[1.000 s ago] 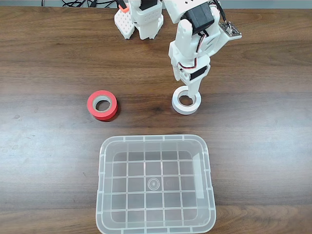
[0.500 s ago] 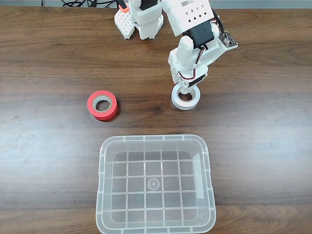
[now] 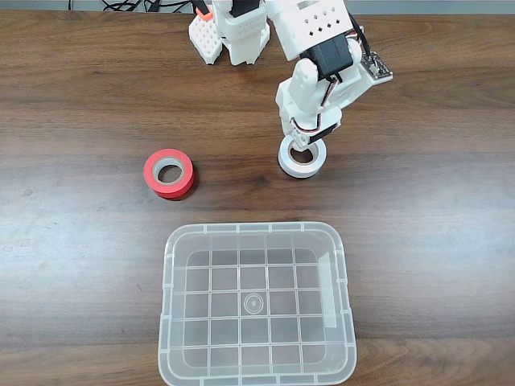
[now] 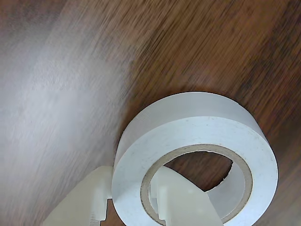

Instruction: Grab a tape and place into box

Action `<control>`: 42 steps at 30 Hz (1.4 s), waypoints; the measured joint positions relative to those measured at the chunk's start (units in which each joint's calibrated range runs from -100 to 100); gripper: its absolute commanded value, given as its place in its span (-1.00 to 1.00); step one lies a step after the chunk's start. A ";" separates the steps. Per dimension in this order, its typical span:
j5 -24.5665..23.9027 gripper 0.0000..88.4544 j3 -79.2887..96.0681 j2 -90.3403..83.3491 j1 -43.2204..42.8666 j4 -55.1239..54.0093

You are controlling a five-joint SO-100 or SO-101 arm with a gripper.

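The white tape (image 3: 305, 166) is at the table's centre right in the fixed view, behind the box's right corner. My gripper (image 3: 301, 149) comes down on it from the back and is shut on its near wall. In the wrist view one finger (image 4: 181, 205) sits inside the hollow core of the tape (image 4: 197, 127) and the other finger (image 4: 87, 202) presses from outside; my gripper (image 4: 134, 178) pinches the wall between them. Whether the roll is off the wood I cannot tell. The clear plastic box (image 3: 253, 228) stands empty at the front.
A red-orange roll with a grey core (image 3: 169, 172) lies left of the white tape. The arm's white base (image 3: 233, 32) stands at the back edge. Bare brown wood lies between the tape and the box.
The gripper has come a little lower and closed on the white tape, and the tape has moved only slightly, away from the box. The red roll and the box have stayed put.
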 measured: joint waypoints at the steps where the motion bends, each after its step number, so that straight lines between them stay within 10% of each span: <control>1: 0.00 -0.91 -0.90 -0.42 0.53 1.27; 22: 6.05 -0.92 -29.87 -18.75 16.53 17.20; 42: 6.16 -0.92 -79.24 26.71 18.86 16.69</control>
